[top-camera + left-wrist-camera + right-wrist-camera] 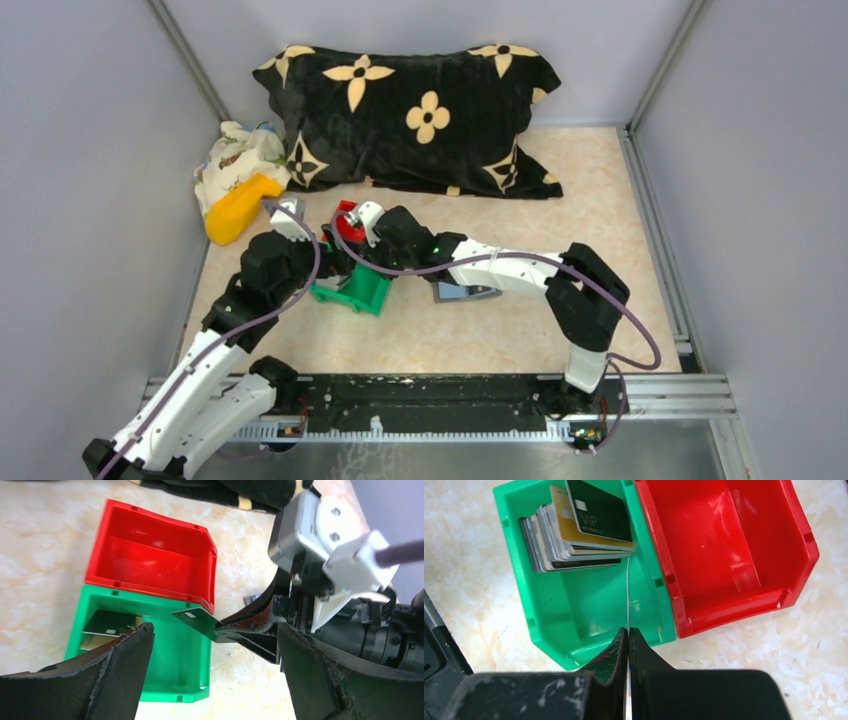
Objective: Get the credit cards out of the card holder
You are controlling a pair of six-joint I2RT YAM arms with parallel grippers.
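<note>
the only word i can read is "vip", in pale letters on the dark green card (599, 511) topping the stack (549, 550) in the green bin (539, 610); the small line beneath it is too fine to read

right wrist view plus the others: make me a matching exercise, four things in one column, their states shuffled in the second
Things:
1. red plastic bin
2. green plastic bin
3. right hand
4. left hand

States:
a. open, holding nothing
b. holds a stack of cards
c. empty
d. shut on a thin dark green card

Pairs: 1-c, 2-b, 3-d, 4-a
</note>
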